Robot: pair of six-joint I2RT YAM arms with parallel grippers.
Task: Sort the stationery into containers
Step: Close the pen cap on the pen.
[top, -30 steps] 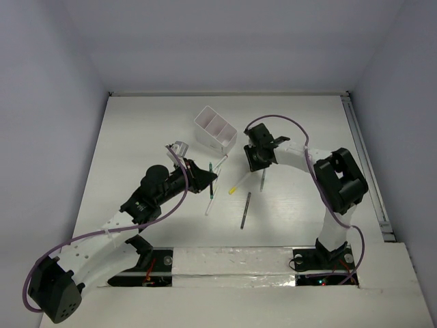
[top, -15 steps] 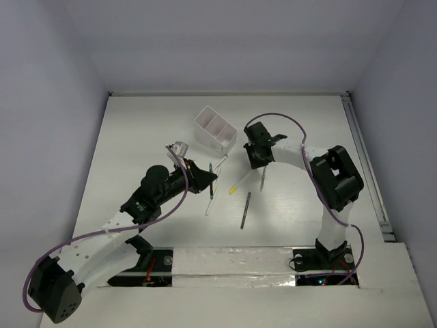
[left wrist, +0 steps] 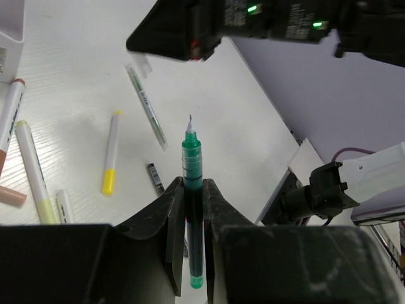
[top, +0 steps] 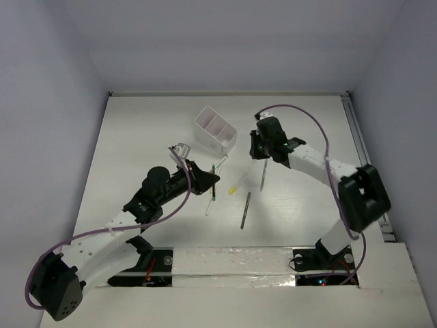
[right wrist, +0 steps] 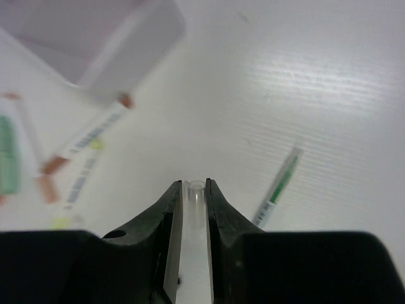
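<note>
My left tool (left wrist: 192,190) is clamped on a green pen (left wrist: 192,155), whose fine tip points away from the wrist, above the worktop (top: 150,137). My right tool (right wrist: 193,190) is closed on a thin clear pen (right wrist: 194,247), just right of the white divided box (top: 210,137). The box stands toward the far middle of the worktop. On the near side of it, a yellow pen (top: 237,183), a dark grey pen (top: 244,209) and a green-banded clear pen (top: 263,174) lie loose and apart from one another.
</note>
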